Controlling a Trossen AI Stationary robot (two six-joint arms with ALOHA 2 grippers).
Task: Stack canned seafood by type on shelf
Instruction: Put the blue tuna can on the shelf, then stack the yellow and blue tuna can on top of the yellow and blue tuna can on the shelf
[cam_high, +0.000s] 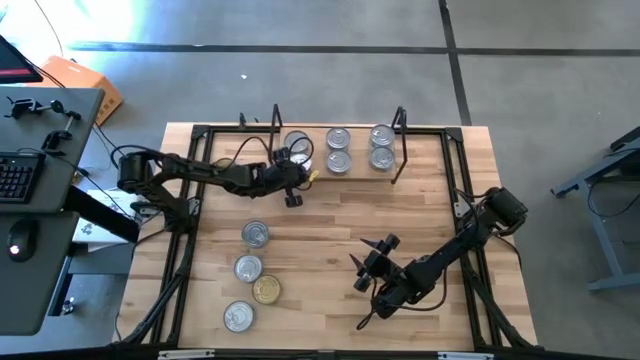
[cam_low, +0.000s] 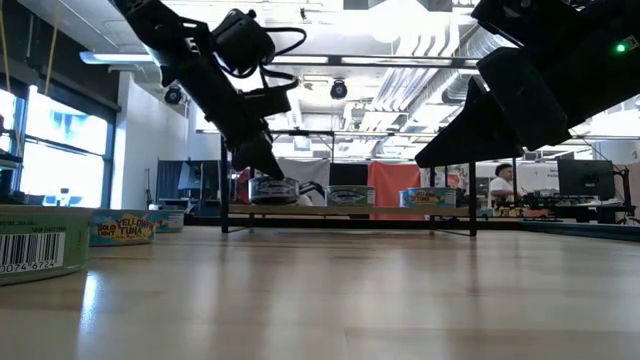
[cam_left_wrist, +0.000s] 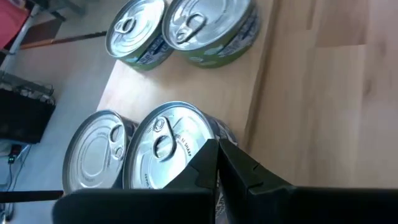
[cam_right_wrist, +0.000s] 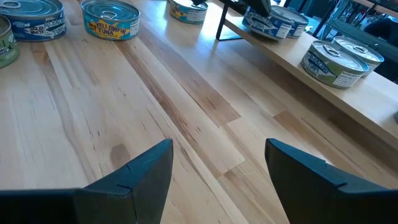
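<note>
Left pincer (cam_high: 292, 197) clenched at the shelf's near edge; right pincer (cam_high: 372, 262) released over bare worktop.

Shelf (cam_high: 360, 174) runs along the far side of the worktop (cam_high: 330, 300), between black wire end frames. On it, six tins in three pairs: left pair (cam_high: 298, 150), middle pair (cam_high: 338, 150), right pair (cam_high: 381, 146). Left pincer sits just beside the left pair, fingers (cam_left_wrist: 239, 174) pressed together with nothing between them; in the left wrist view the nearest silver-lidded tin (cam_left_wrist: 165, 146) lies right against the fingertips, touching or not I cannot tell. At least five more tins lie loose on the left half of the worktop, silver (cam_high: 256, 234) (cam_high: 248, 268) (cam_high: 238, 316) and gold (cam_high: 266, 290). Right pincer hangs well apart from every tin, fingers (cam_right_wrist: 146, 171) spread wide, holding nothing.
</note>
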